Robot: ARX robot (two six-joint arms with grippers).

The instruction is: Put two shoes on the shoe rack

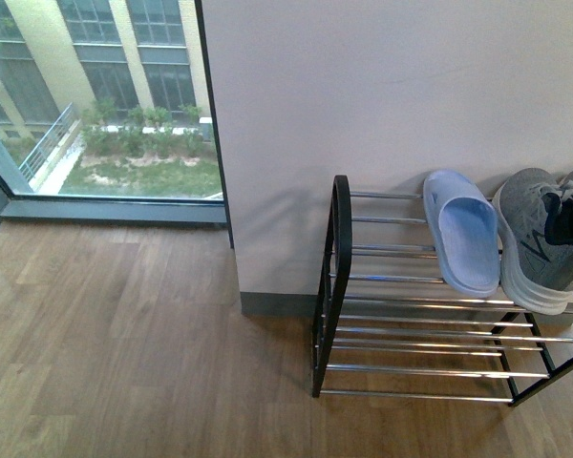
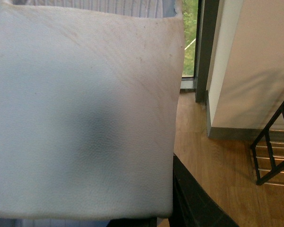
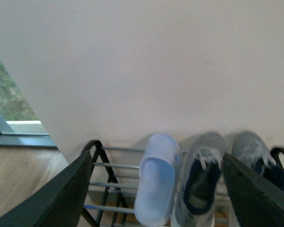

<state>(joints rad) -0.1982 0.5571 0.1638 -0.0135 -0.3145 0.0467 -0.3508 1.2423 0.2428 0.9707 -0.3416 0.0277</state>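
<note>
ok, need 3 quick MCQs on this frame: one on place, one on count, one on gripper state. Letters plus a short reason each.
1. Where is the pale blue slide?
A. on the floor by the window
B. on the top tier of the shoe rack, left of the grey sneakers
C. on the lowest tier

2. How many grey sneakers sit on the rack in the right wrist view?
A. none
B. two
C. four

3. What state is the right gripper in?
A. open and empty
B. shut on a sneaker
C. shut on the rack bar

Answers:
1 B, it lies across the top bars beside the sneakers.
2 B, two stand side by side.
3 A, its fingers are spread wide with nothing between them.
</note>
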